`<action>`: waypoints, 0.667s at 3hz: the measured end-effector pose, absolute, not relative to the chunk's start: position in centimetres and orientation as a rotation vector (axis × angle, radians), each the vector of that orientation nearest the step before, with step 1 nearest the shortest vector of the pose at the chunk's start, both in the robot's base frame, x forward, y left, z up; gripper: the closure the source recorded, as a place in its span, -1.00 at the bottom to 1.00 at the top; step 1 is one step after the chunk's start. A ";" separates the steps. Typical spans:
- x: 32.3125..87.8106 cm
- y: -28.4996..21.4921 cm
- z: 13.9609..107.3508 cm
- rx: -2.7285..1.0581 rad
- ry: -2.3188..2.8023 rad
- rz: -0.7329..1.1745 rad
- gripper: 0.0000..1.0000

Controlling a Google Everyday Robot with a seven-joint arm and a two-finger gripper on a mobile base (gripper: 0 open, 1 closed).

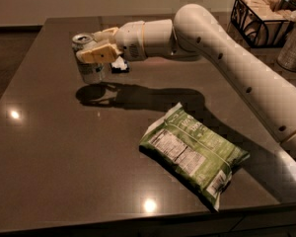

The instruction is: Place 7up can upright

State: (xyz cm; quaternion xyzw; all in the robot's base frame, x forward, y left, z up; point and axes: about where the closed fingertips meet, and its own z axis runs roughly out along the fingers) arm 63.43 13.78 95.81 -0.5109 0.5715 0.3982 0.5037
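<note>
Hand [89, 46] at far-left of worktop [49, 147], reaching in sideways from the right. Its tan fingers [102, 53] are clamped on the 7up can [90, 71], one across the near side of the can's upper body, the other behind it near the rim.

Can stands upright in the grip, open-tab end up, silver lower body showing below the front finger. Base sits at or just above the worktop; cannot tell whether it touches. Dark shadow of can and hand lies on the surface just in front.

Small black-and-white object [119, 66] just beside the can, to its right, under the wrist.

White arm [222, 48] runs from the hand back to the right edge of view.

Green snack bag [195, 154] lies flat, label side up, well apart from the can, near the front right.

Wire basket [259, 21] at far-right corner.
</note>
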 end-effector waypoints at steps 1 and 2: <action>63.1 13.9 94.7 -1.236 1.367 0.957 1.00; 62.9 14.0 93.8 -1.235 1.355 0.942 1.00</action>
